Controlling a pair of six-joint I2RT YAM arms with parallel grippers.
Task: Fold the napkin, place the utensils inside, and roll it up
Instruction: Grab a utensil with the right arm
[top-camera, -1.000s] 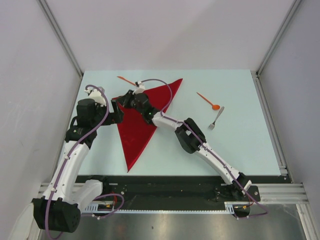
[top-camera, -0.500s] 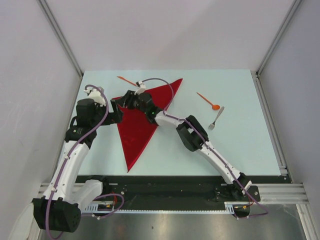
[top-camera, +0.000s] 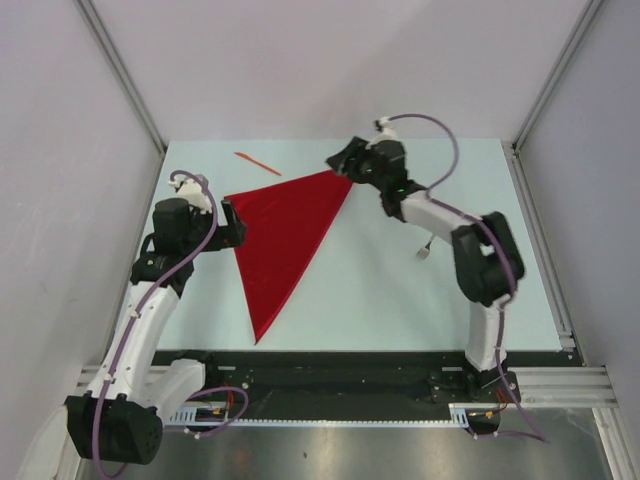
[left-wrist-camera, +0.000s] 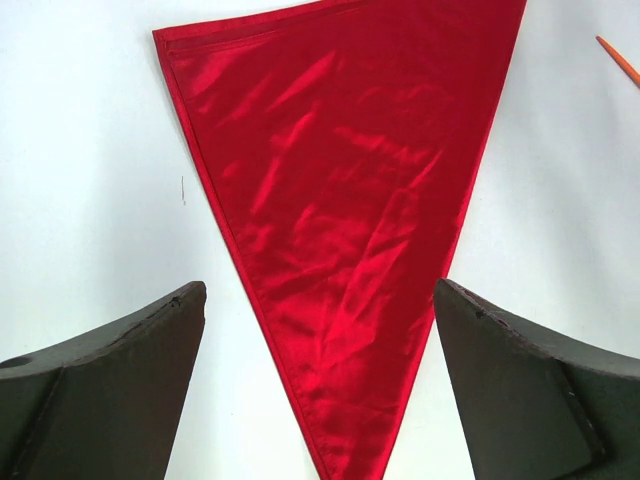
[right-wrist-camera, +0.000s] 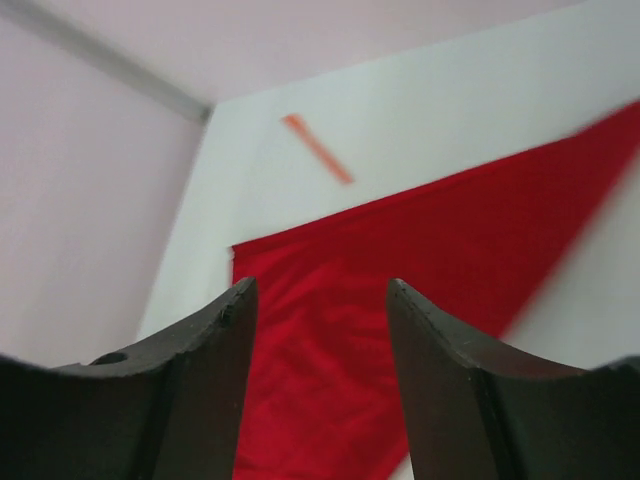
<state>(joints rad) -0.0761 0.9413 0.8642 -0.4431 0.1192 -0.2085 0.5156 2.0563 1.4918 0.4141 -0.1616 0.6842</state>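
Red glossy cloth, the napkin, lies flat on the pale table as a triangle with its long point toward 6 o'clock; fold judged done, no utensil on it yet.

Left gripper sits at the napkin's 9 o'clock corner; jaws spread wide high above the table, holding nothing.

Orange knife lies at 11 o'clock, just beyond the upper edge and apart from both grippers.

Right gripper is over the 1 o'clock corner; jaws apart and empty, cloth visible through the gap.

Fork is at 3 o'clock, partly under the right arm; spoon hidden.

Judgement: step in hand is fetching utensils.
- Lift clear of the corner before travelling, so the thin fabric is not dragged.
- Take each slim piece across its shaft, near mid-length, pressing close to the table.
- Lay the pieces together, parallel to one edge and well inside it.
- Left jaws could pin the 9 o'clock tip if the cloth creeps.
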